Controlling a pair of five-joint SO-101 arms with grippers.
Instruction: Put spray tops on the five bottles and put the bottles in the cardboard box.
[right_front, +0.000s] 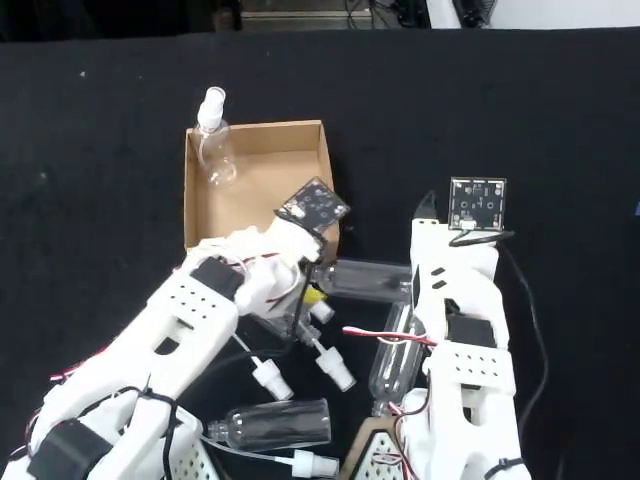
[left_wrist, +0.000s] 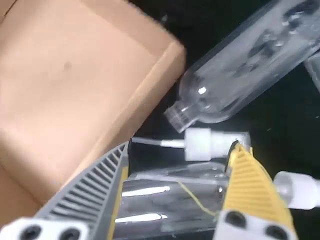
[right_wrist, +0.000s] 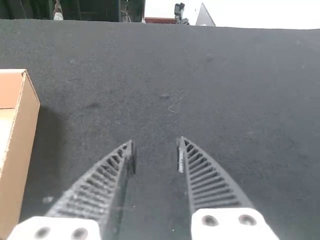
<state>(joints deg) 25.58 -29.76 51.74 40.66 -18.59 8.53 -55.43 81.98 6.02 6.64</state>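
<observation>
The cardboard box (right_front: 255, 185) stands at mid-left, with one capped bottle (right_front: 213, 145) upright in its far left corner. My left gripper (right_front: 303, 300) (left_wrist: 181, 147) is by the box's near right corner, shut on a clear bottle (left_wrist: 170, 195) held between its jaws. Just beyond its tips lie a white spray top (left_wrist: 210, 145) and an uncapped bottle (left_wrist: 240, 75) (right_front: 370, 278). My right gripper (right_front: 430, 208) (right_wrist: 156, 143) stands open over bare cloth, right of the box (right_wrist: 12, 135). More bottles (right_front: 395, 355) (right_front: 275, 422) and spray tops (right_front: 270, 378) (right_front: 335, 368) (right_front: 310, 463) lie near the front.
Black cloth (right_front: 520, 120) covers the table, with free room at the back and far right. The loose bottles and tops crowd the space between the two arms. Another spray top (left_wrist: 300, 187) lies beside my left gripper's yellow finger (left_wrist: 250, 185).
</observation>
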